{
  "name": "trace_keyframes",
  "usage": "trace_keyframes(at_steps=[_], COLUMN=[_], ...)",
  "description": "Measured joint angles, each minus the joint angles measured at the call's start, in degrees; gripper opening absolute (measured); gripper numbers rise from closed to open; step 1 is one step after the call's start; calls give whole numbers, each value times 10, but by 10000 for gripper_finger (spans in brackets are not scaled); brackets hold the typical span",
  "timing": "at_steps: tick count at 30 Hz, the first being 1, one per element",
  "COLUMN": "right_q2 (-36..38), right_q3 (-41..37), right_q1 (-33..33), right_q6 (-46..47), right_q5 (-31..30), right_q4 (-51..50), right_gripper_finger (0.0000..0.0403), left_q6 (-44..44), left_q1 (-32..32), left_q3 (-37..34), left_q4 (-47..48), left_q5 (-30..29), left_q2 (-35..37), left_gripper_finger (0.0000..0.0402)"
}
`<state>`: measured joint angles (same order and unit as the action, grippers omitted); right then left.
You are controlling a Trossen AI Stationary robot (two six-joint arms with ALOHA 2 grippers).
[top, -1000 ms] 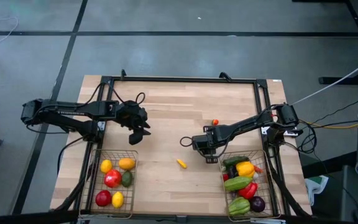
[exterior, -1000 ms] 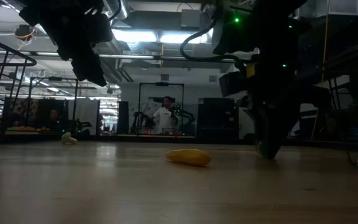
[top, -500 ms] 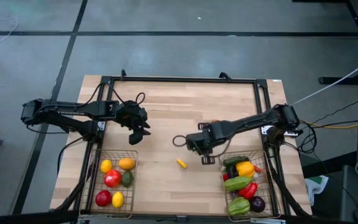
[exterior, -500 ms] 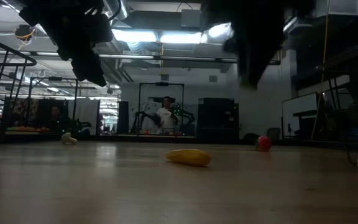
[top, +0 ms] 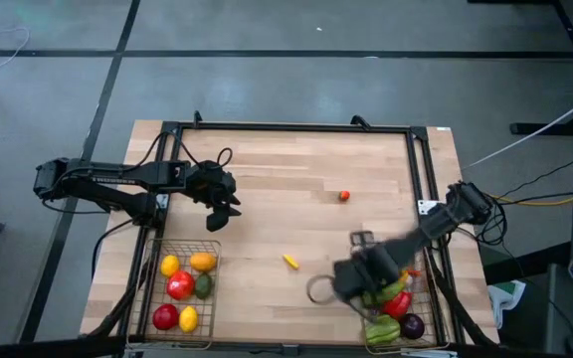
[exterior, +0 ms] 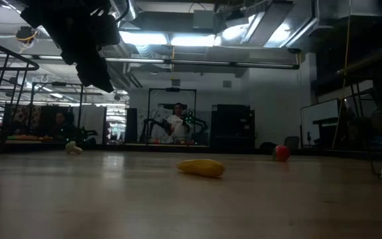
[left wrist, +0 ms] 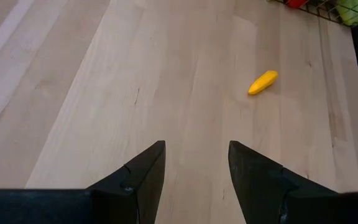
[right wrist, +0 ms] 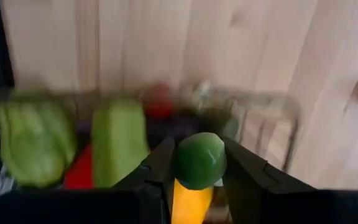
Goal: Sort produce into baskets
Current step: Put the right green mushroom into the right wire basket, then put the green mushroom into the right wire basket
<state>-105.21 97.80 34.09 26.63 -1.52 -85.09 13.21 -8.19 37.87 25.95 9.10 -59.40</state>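
Two right gripper (right wrist: pixel 194 171) jaws clamp a round green piece (right wrist: pixel 197 163) over right basket (top: pixel 428 298); left gripper (left wrist: pixel 194 171) parted, empty

Left claw (top: pixel 223 211) hangs open at centre left; right claw (right wrist: pixel 197 163), lower right, is clamped shut.

Grey concrete floor (top: pixel 296 70) with dark seams around light wooden tabletop (top: pixel 286 189). Behind: ceiling strip lights (exterior: pixel 171 40), dark cabinet (exterior: pixel 231 126), a person (exterior: pixel 176 123) standing far back.
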Motion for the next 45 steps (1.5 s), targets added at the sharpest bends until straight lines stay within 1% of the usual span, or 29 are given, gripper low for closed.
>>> trace_keyframes(at_steps=[3, 6, 10, 16, 20, 23, 27, 29, 31, 35, 40, 42, 45], right_q2=[0, 0, 0, 0, 0, 0, 0, 0, 0, 0, 0, 0, 0], right_q3=[0, 0, 0, 0, 0, 0, 0, 0, 0, 0, 0, 0, 0], right_q1=[41, 76, 103, 111, 109, 109, 109, 109, 109, 109, 109, 109, 109], right_q6=[30, 37, 37, 48, 46, 45, 45, 45, 45, 45, 44, 44, 44], right_q5=[-4, -17, -19, -20, -39, -53, -56, -56, -61, -102, -148, -166, -187], right_q4=[-10, -5, 2, -5, -6, -6, -6, -5, -5, -4, -4, -4, -4], right_gripper_finger=[102, 109, 125, 140, 152, 170, 206, 223, 238, 258, 264, 264, 264], left_q6=[0, 0, 3, 6, 37, 47, 40, 32, 32, 47, 113, 149, 187], left_q1=[0, 0, 0, 0, 0, 0, -1, -1, -2, -20, -81, -111, -156], left_q3=[0, 0, 0, 0, 0, 0, 0, 0, 0, 0, 0, 0, 0], left_q4=[0, 1, 10, 16, 22, 22, 22, 21, 22, 22, 44, 75, 139], left_q5=[0, -3, -30, -34, -34, -34, -36, -56, -93, -156, -201, -222, -235], left_q2=[0, 0, 0, 0, 0, 0, 0, 0, 0, 0, 0, 0, 0], left_gripper_finger=[172, 172, 172, 172, 172, 172, 172, 172, 172, 172, 172, 172, 172])
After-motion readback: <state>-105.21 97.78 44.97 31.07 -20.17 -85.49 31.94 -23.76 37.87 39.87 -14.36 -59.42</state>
